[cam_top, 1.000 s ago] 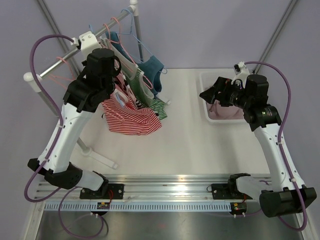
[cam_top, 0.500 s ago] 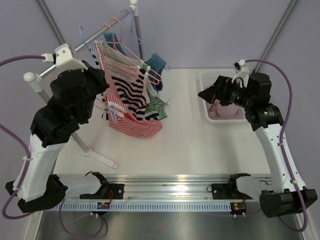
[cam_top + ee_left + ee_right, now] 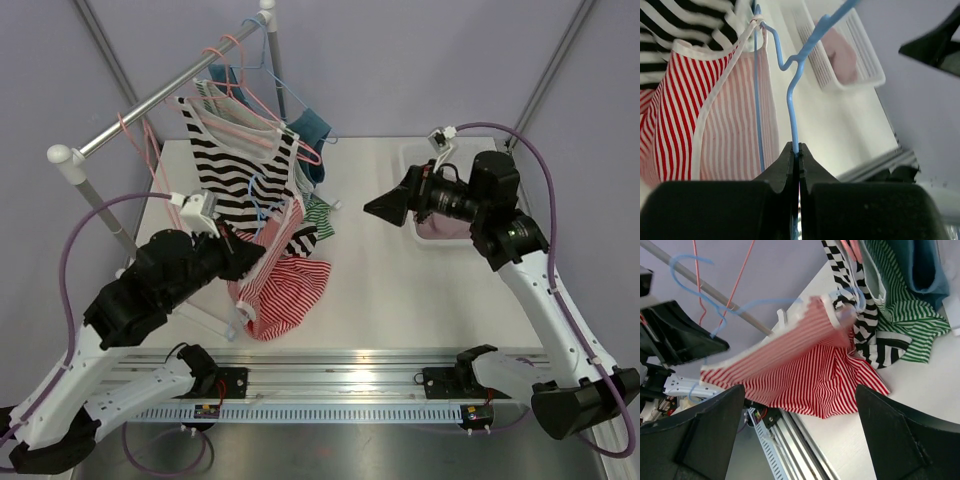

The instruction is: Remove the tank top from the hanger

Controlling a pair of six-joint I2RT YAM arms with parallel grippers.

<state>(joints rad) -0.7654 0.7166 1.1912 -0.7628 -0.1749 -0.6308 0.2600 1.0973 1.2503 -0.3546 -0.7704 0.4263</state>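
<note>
Rack [image 3: 128, 126] of striped garments fills the upper left of the top view. Just below, left of centre, the left gripper [image 3: 246, 256] has its fingers pressed together on the wire of a blue hanger [image 3: 790, 107]. The red-striped tank top [image 3: 287, 292] hangs from that hanger, its lower part draped on the table [image 3: 390, 290]. Right of centre, the right gripper [image 3: 382, 207] hovers with fingers spread wide — a white basket [image 3: 409, 160] sits behind it.

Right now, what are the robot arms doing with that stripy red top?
The left gripper is pinched shut on a blue hanger. The red striped tank top hangs from it, in front of the clothes rack. The right gripper is open, pointing at the top without touching it. The top is not off the hanger yet.
</note>
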